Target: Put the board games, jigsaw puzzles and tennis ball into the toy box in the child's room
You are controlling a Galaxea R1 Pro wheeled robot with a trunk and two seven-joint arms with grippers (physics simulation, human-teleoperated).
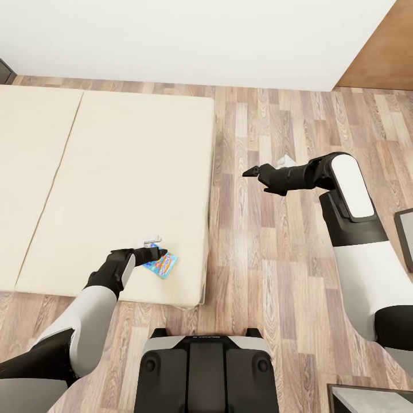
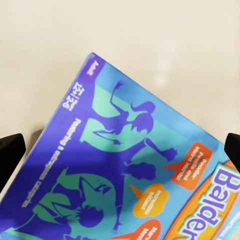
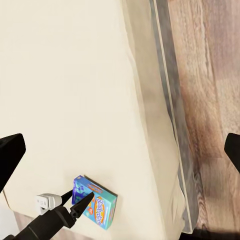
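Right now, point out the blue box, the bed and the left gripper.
Blue box [image 1: 163, 265], head view, its printed lid.
Bed [image 1: 126, 172], head view, bare beige cover.
Left gripper [image 1: 159, 253], head view, between its fingers.

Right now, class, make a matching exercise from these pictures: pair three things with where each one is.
Things:
1. blue board game
2. left gripper
3. right gripper

Places:
A. over the wooden floor
B. lying on the bed near its corner
C. at the game's edge, fingers apart

Pairs: 1-B, 2-C, 3-A
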